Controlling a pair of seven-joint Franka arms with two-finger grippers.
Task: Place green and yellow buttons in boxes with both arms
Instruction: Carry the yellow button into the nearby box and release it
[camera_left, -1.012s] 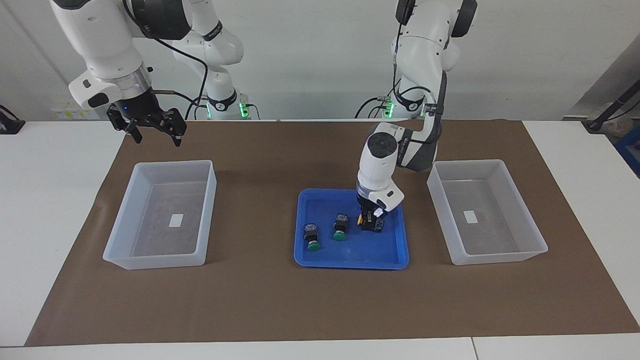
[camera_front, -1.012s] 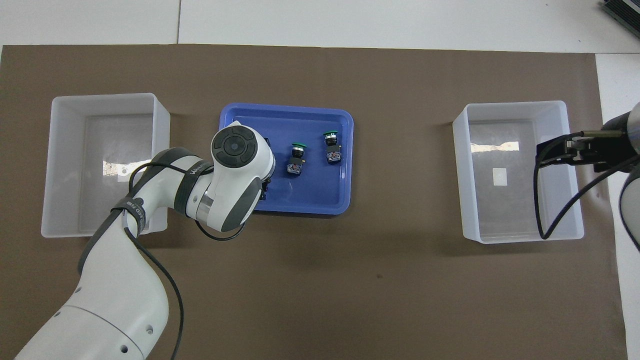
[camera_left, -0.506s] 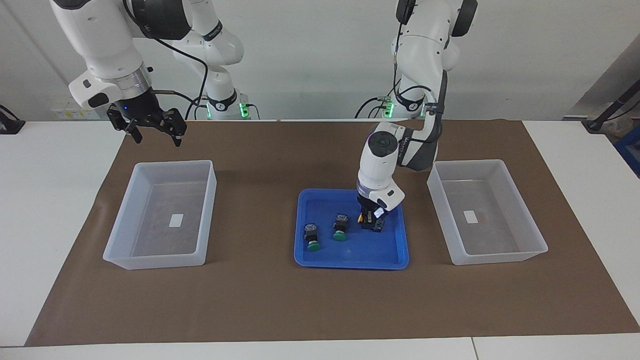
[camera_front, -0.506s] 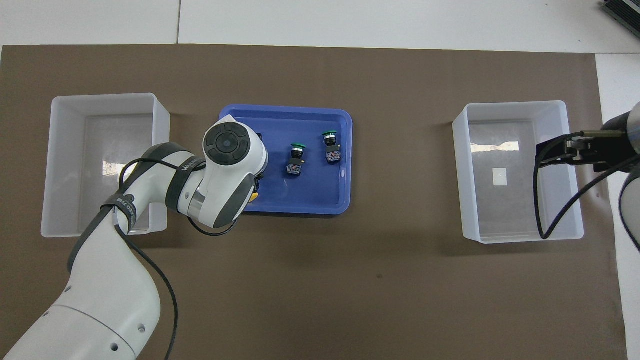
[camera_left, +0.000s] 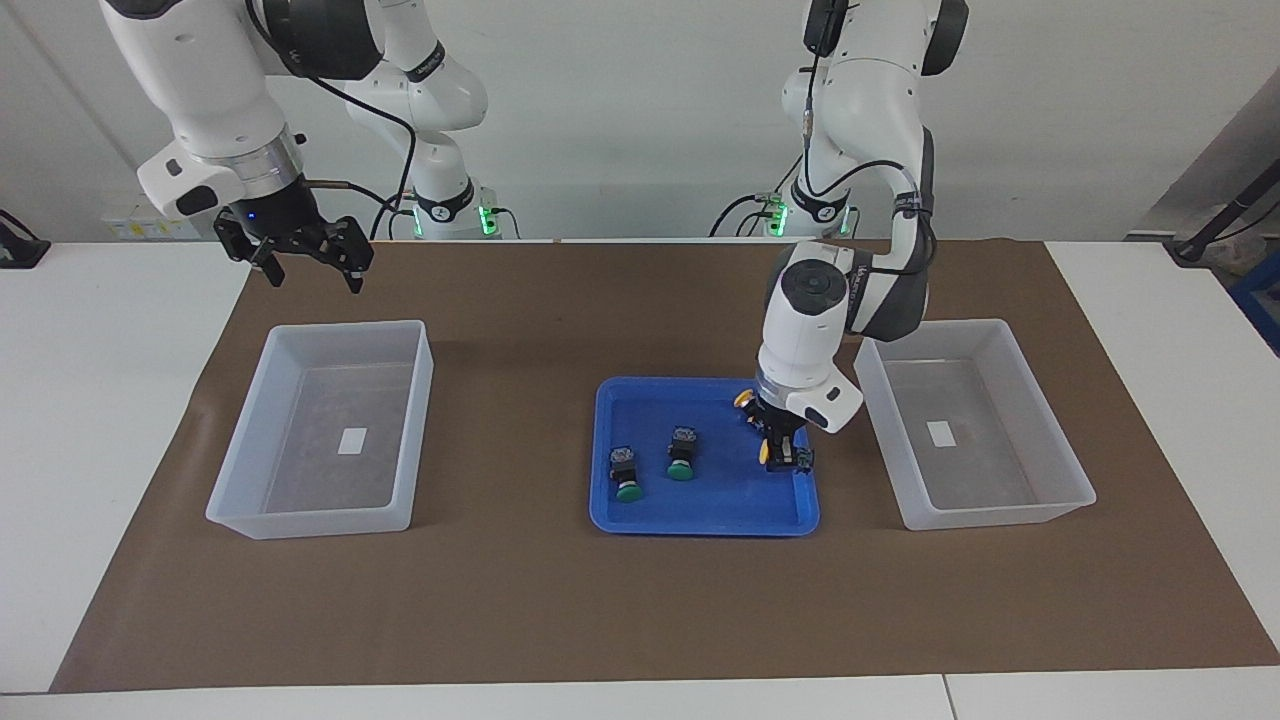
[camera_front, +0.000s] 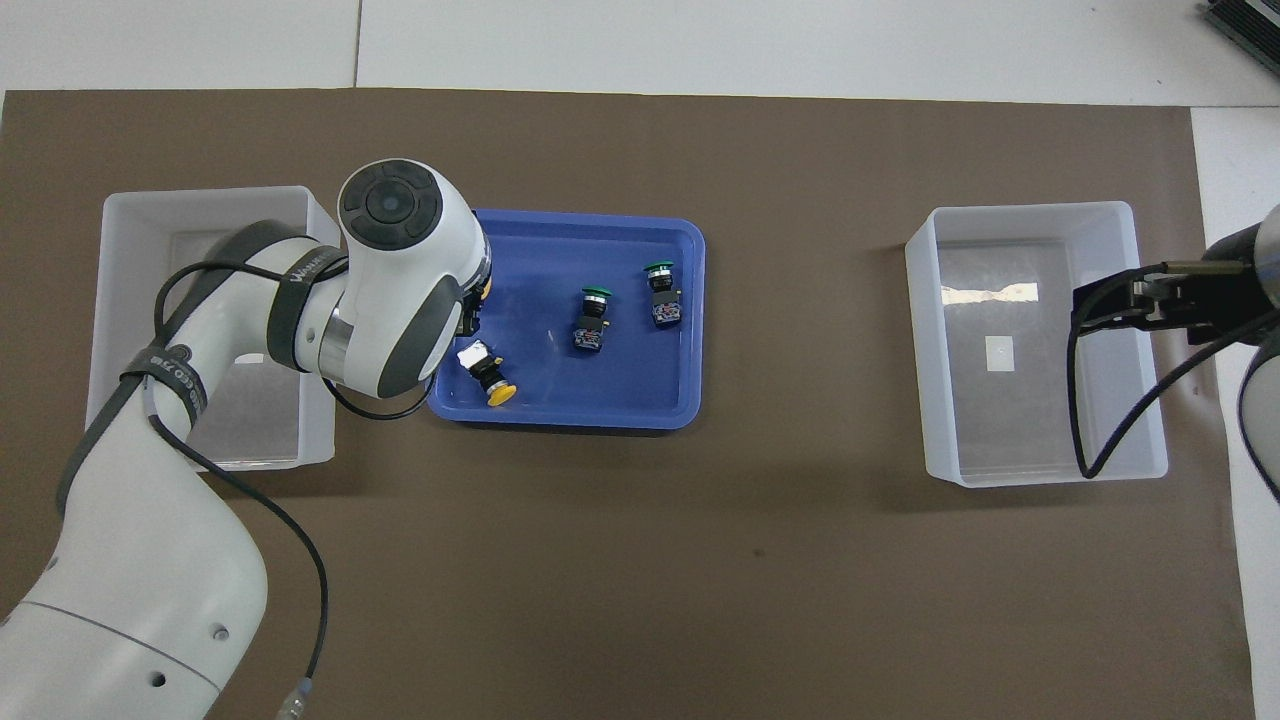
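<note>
My left gripper (camera_left: 782, 440) is shut on a yellow button (camera_left: 770, 454), held just above the corner of the blue tray (camera_left: 700, 522) at the left arm's end. In the overhead view my wrist hides most of it, and only its yellow cap (camera_front: 483, 291) shows. A second yellow button (camera_left: 744, 399) (camera_front: 488, 377) lies on its side in the tray, nearer to the robots. Two green buttons (camera_left: 625, 476) (camera_left: 682, 457) lie in the tray's half toward the right arm. My right gripper (camera_left: 310, 258) (camera_front: 1088, 305) waits open and raised over the box (camera_left: 340, 328) at its own end.
The other box (camera_left: 940, 326) (camera_front: 215, 195) stands beside the tray (camera_front: 600, 420) at the left arm's end, close to my left wrist. Both boxes hold only a small white label. A brown mat (camera_left: 560, 620) covers the table.
My left gripper closed on a yellow button and carried it toward the left arm's end of the tray. The second yellow button came into sight. The right arm has not moved.
</note>
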